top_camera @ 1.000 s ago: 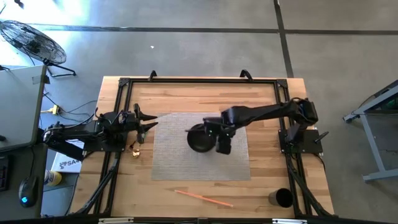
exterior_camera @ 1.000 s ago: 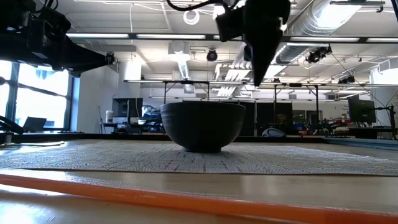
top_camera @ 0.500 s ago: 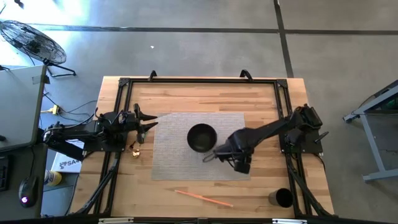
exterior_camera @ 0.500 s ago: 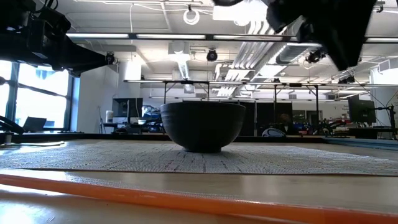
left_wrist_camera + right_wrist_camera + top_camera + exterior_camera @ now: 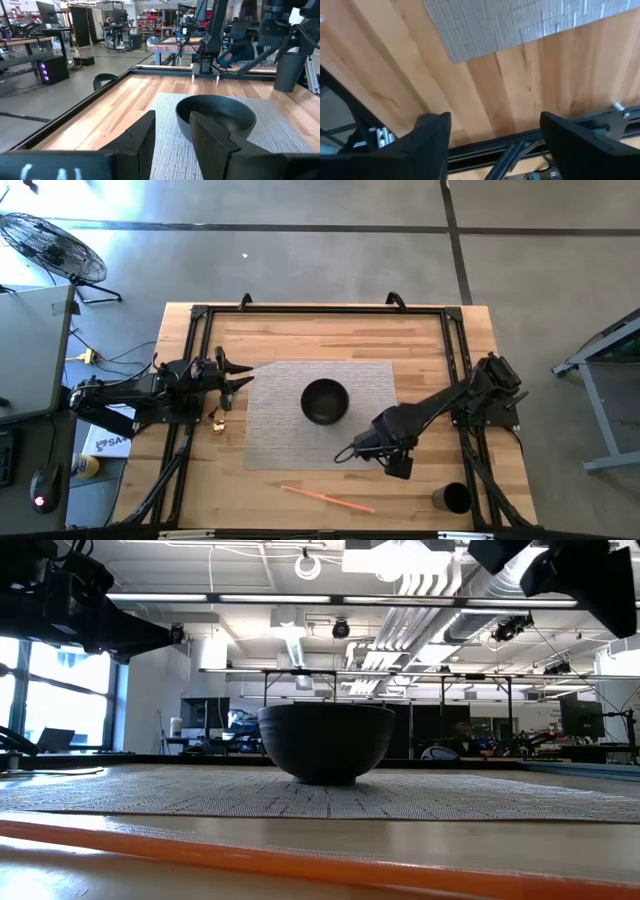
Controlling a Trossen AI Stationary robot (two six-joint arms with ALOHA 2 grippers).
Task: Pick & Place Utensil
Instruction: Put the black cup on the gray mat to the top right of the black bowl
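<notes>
A thin orange utensil (image 5: 326, 498) lies flat on the bare wood near the table's near edge; in the low view it runs across the foreground (image 5: 300, 865). A dark bowl (image 5: 324, 400) stands on a grey mat (image 5: 280, 430). My right gripper (image 5: 348, 452) hovers open over the mat's near edge, between the bowl and the utensil; its wrist view (image 5: 495, 145) shows the mat's edge and wood between the spread fingers. My left gripper (image 5: 235, 375) waits open by the mat's left edge and faces the bowl (image 5: 216, 115).
A dark cup (image 5: 452, 498) stands near the table's near right corner. A small gold object (image 5: 216, 420) lies by the mat's left side. Black frame rails (image 5: 455, 340) border the tabletop. Bare wood lies between the mat and the near edge.
My right gripper has moved from above the bowl toward the table's near edge, past the bowl, and now hangs over the mat's near edge. In the low view it has passed out to the upper right. The bowl, the utensil and my left arm have stayed still.
</notes>
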